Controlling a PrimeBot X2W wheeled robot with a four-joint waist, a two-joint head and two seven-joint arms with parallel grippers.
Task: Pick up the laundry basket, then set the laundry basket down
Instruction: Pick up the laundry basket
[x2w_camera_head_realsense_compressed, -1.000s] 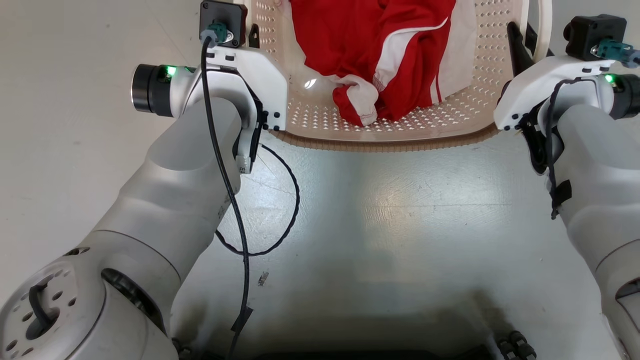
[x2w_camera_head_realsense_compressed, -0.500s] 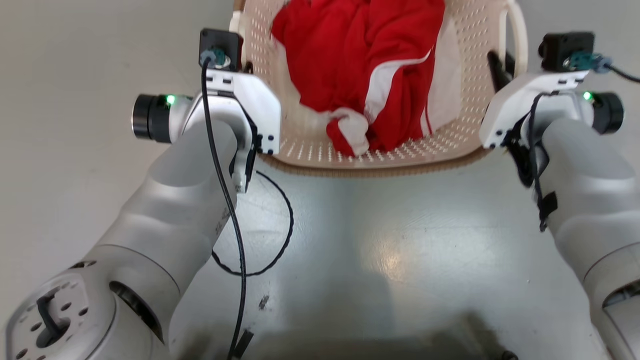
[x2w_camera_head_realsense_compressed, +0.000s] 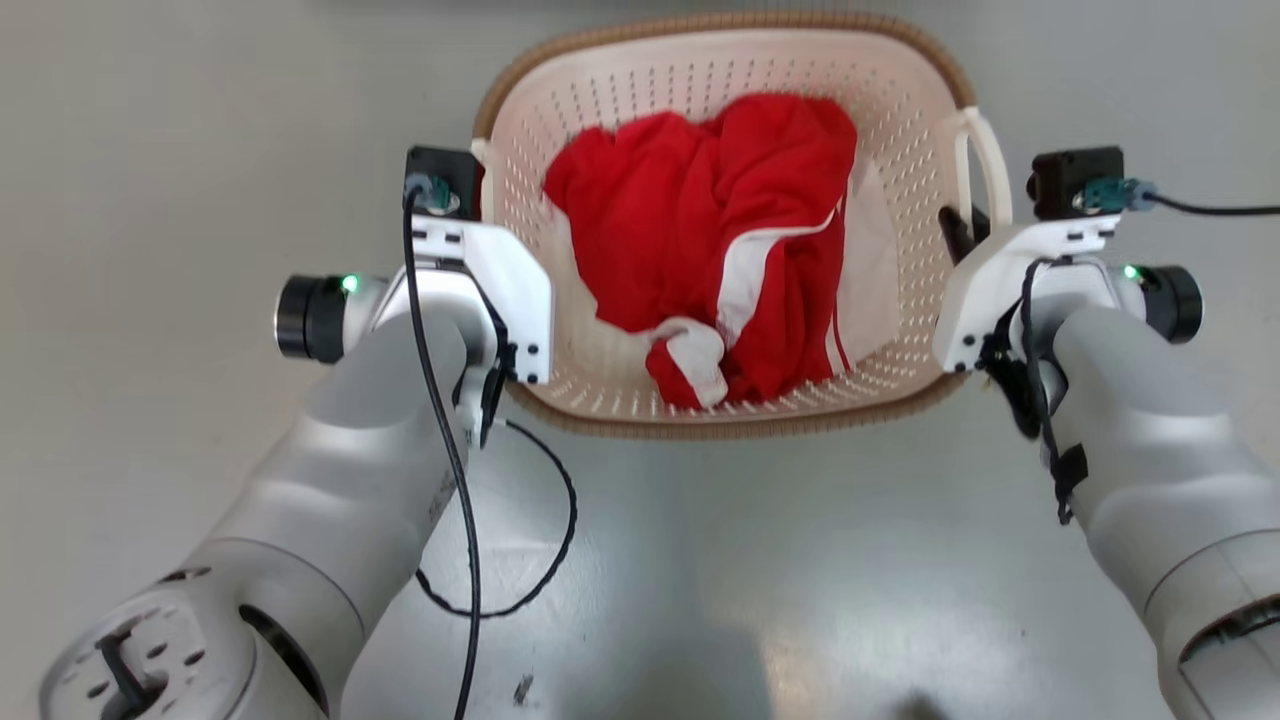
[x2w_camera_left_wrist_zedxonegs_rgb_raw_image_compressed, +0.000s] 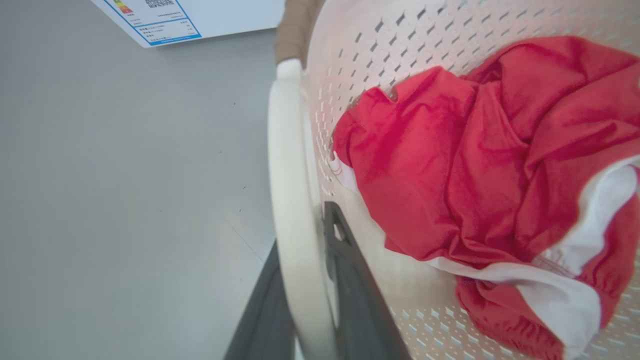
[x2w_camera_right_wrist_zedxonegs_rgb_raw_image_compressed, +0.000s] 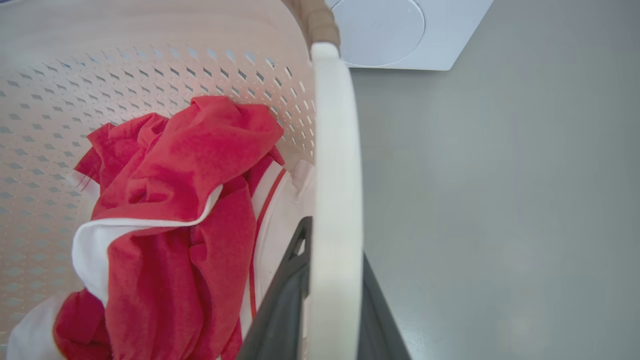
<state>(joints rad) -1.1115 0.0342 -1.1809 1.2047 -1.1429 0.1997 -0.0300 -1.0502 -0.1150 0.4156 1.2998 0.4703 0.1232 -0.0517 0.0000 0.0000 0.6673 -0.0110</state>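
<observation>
The laundry basket (x2w_camera_head_realsense_compressed: 640, 95) is cream, perforated, with a brown woven-look rim, and sits at the top centre of the head view above the grey floor. I cannot tell whether it touches the floor. A red and white garment (x2w_camera_head_realsense_compressed: 700, 230) lies inside it. My left gripper (x2w_camera_left_wrist_zedxonegs_rgb_raw_image_compressed: 302, 225) is shut on the basket's white left handle (x2w_camera_left_wrist_zedxonegs_rgb_raw_image_compressed: 287, 150), one dark finger on each side. My right gripper (x2w_camera_right_wrist_zedxonegs_rgb_raw_image_compressed: 332, 240) is shut the same way on the white right handle (x2w_camera_right_wrist_zedxonegs_rgb_raw_image_compressed: 335, 140). In the head view one right finger (x2w_camera_head_realsense_compressed: 955, 230) shows just inside that handle.
The lower front of a white washing machine (x2w_camera_right_wrist_zedxonegs_rgb_raw_image_compressed: 400, 35) stands on the floor beyond the basket, and its label corner (x2w_camera_left_wrist_zedxonegs_rgb_raw_image_compressed: 165, 20) shows too. A black cable (x2w_camera_head_realsense_compressed: 560, 520) loops from my left forearm over the grey floor.
The whole head picture has shifted downward, so the camera has moved and the full basket now shows. Both grippers keep their hold on the handles. The basket looks slightly smaller.
</observation>
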